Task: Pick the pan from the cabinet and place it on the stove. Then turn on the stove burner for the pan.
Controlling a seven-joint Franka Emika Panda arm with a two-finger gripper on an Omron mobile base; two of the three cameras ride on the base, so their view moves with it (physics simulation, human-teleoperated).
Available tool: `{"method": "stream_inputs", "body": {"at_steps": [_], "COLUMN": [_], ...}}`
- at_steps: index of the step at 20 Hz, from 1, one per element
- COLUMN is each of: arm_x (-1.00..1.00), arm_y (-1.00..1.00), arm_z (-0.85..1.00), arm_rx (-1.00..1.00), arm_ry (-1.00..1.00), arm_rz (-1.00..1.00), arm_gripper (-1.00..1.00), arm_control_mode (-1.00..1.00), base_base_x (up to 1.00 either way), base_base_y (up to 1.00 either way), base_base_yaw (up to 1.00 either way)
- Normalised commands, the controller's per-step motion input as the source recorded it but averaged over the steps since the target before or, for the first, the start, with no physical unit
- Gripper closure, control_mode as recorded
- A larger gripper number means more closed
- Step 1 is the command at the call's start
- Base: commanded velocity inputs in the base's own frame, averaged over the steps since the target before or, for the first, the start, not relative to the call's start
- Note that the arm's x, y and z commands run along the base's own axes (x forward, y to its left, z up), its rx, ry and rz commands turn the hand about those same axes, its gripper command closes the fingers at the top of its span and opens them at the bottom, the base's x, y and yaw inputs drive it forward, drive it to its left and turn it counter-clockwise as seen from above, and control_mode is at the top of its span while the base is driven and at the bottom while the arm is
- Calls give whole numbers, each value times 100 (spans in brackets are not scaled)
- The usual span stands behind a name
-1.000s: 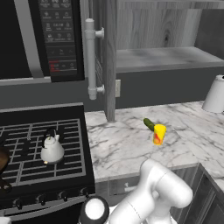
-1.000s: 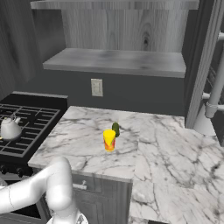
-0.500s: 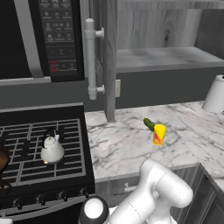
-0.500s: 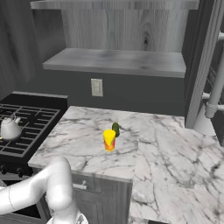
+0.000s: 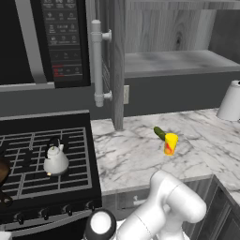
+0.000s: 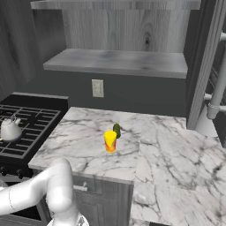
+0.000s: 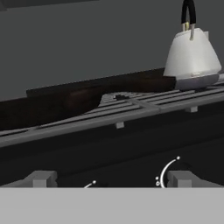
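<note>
Dark-brown round skillet pan [image 7: 57, 105] sits on the black cast-iron grates of the gas stove [image 5: 28, 154], at the left burner; in the left base view just its rim [image 5: 3, 172] peeks in at the frame's left edge. So the placing step looks done, and the burner step is in hand.

Near: the hand view looks low along the stove front, with the two grey fingers [image 7: 41, 178] spread wide apart, nothing between them. White knob markings on the front panel [image 7: 168, 168] lie just past the fingers. The row of small dark knobs [image 5: 70, 209] runs along the stove's front edge.

Mid: small white kettle [image 7: 192, 57] stands on the grate, beside the pan and apart from it. On the marble tabletop [image 6: 163, 145], a yellow-orange cup-like item with a green piece [image 5: 168, 140] sits well away from the stove.

Far: grey wood-grain wall cabinet [image 5: 164, 37] with its door open and a pale bar handle [image 5: 97, 65]; black microwave [image 5: 47, 42] above the stove.

Next move, my guess: line up on the knob for the pan's burner, close on it, twist. Which knob matches is hard to tell.
</note>
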Motion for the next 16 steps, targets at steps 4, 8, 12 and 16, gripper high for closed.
{"method": "stream_inputs", "body": {"at_steps": [4,8,12,16], "arm_x": [3,3,2,9], "arm_y": [-3,-6,-6,-1], "arm_z": [-10,-18,-26,-20], "arm_rx": [1,0,0,0], "arm_ry": [-3,-1,0,0], "arm_rz": [0,0,0,1], "arm_gripper": [-100,-100,-100,-100], "arm_control_mode": [-100,-100,-100,-100], "base_base_x": [0,0,0,0], "base_base_y": [0,0,0,0], "base_base_yaw": [0,0,0,0]}}
